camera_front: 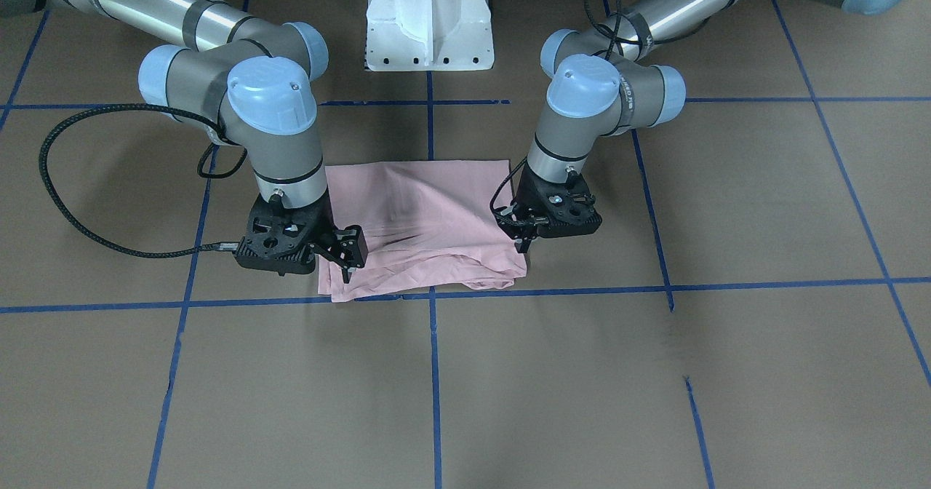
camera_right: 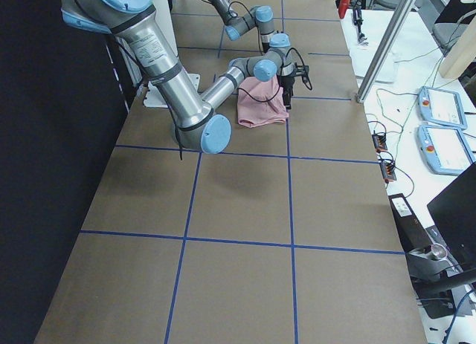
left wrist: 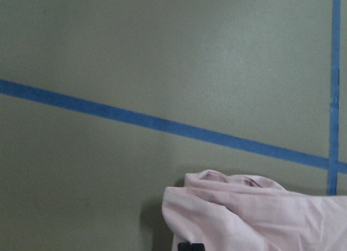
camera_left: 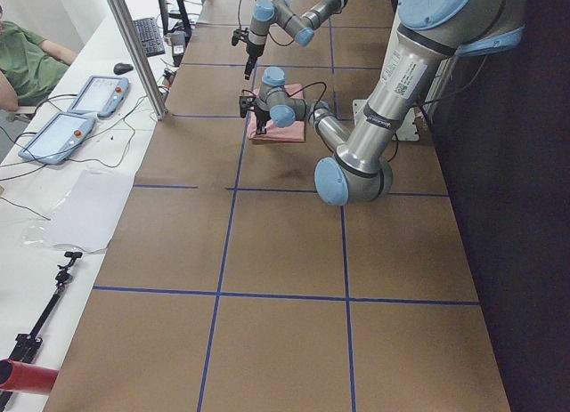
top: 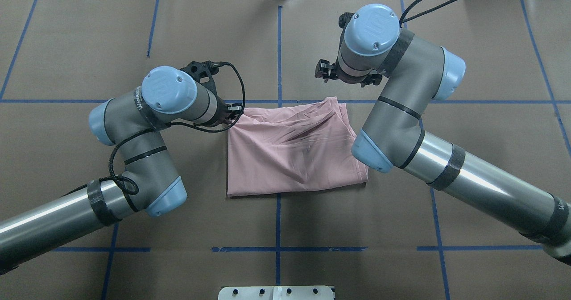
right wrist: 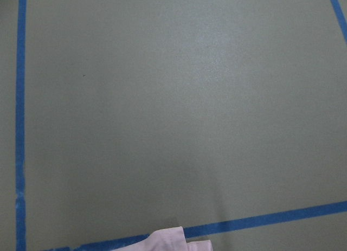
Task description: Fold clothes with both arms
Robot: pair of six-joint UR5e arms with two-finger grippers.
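T-shirt (top: 290, 152) laid folded, roughly rectangular, at table (top: 401, 228) centre between arms. Right gripper (camera_front: 349, 260) held above operator-side corner, fingers parted, nothing gripped. Left gripper (camera_front: 522, 241) set low at opposite corner; fingers shut. Judged: both corners flanked.

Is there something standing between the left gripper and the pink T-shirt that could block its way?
Nothing visible does. The left gripper hangs right at a corner of the pink T-shirt, and no object shows between them.
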